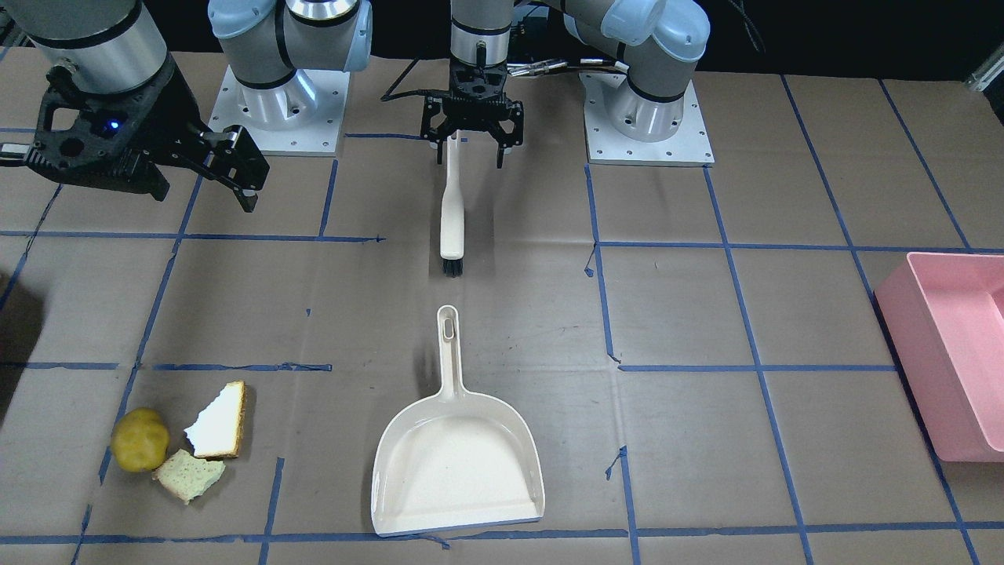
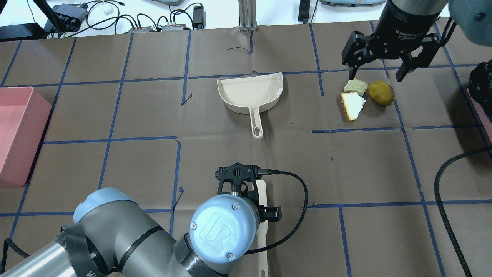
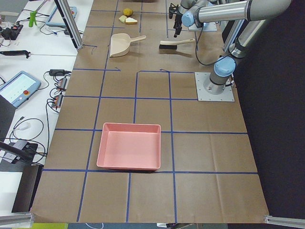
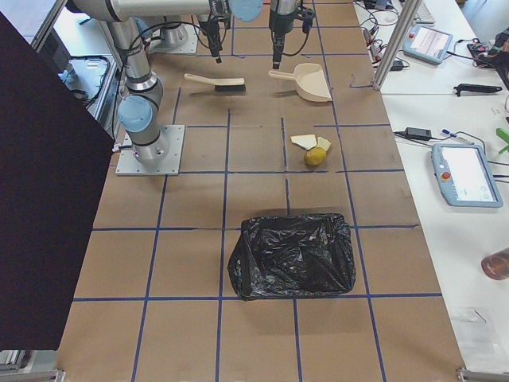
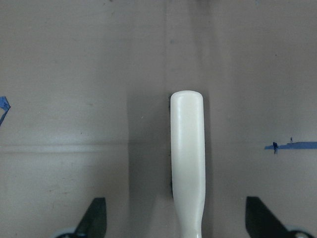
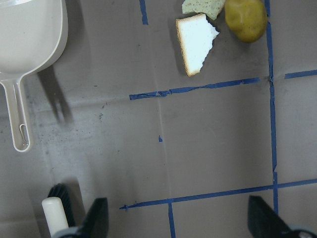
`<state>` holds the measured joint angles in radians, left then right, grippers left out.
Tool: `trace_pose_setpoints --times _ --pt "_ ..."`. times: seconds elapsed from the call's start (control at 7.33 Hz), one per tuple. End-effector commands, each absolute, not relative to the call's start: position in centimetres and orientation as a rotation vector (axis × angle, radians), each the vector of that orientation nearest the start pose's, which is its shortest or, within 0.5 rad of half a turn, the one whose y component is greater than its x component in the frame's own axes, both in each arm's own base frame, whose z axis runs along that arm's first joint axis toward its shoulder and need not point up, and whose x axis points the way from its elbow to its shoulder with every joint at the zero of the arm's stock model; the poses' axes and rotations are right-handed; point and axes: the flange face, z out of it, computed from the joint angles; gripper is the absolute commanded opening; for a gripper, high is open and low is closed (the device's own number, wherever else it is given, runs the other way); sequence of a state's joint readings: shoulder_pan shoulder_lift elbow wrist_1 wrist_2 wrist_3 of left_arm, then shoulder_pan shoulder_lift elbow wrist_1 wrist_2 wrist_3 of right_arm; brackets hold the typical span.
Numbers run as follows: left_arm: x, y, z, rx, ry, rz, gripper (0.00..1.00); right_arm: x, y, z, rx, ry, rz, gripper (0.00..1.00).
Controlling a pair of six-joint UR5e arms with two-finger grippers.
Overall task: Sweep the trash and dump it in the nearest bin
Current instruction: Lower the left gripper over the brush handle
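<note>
Over the brush handle, the left gripper stands wide apart, gripping nothing. The right gripper hangs above the table, likewise apart.

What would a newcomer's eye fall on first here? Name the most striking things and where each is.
The trash pile stands out: a yellow-green ball, a white bread piece and a yellowish bread piece lie together on the table's far side, on the robot's right. A cream dustpan lies mid-table, handle toward the brush, over whose handle the open left gripper hovers. A pink bin sits at the robot's left end.
</note>
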<state>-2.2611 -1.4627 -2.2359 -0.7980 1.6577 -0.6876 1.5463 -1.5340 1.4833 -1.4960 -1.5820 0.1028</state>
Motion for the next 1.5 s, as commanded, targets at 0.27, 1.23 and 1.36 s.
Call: trace_pose_setpoints --times 0.27,1.23,1.36 --pt "-38.0 -18.7 25.5 0.017 3.164 -0.499 1.00 12.0 -50.7 50.6 0.200 3.145 0.033 1.00" --pt "-38.2 -15.5 23.2 -0.132 3.156 -0.432 0.99 12.1 -50.7 50.7 0.198 3.141 0.029 1.00" --pt "-38.2 -15.4 22.9 -0.142 3.155 -0.415 0.97 12.1 -50.7 50.7 0.198 3.141 0.029 1.00"
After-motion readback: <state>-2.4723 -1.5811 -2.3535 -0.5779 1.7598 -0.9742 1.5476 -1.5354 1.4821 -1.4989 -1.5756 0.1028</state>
